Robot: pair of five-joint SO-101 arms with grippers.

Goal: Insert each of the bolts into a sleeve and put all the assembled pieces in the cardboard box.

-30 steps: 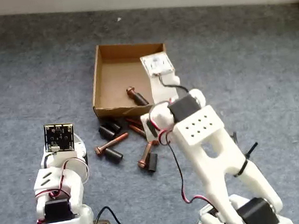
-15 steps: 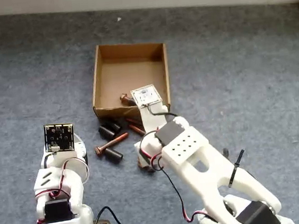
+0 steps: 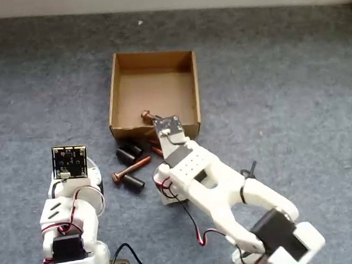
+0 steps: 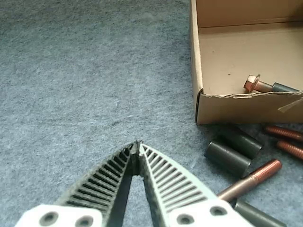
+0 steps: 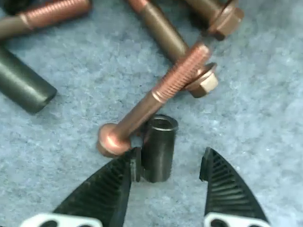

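One copper bolt with its dark sleeve (image 3: 145,116) lies in the brown cardboard box (image 3: 153,87) in the high view; the left wrist view shows the left gripper (image 4: 137,144) idle, fingers pressed together, near the box; the right wrist view shows the right gripper (image 5: 170,160), fingers spread, straddling a short dark cylindrical sleeve (image 5: 158,149) beside a loose copper flanged bolt (image 5: 156,101), apparently aligned to pinch that sleeve.

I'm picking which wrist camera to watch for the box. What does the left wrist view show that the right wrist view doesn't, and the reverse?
Left wrist view, not the right: the brown cardboard box holding a sleeved copper bolt, and the shut left gripper. Right wrist view, not the left: the open right gripper around a short dark cylindrical sleeve. Both: loose copper bolts and dark sleeves on grey carpet.
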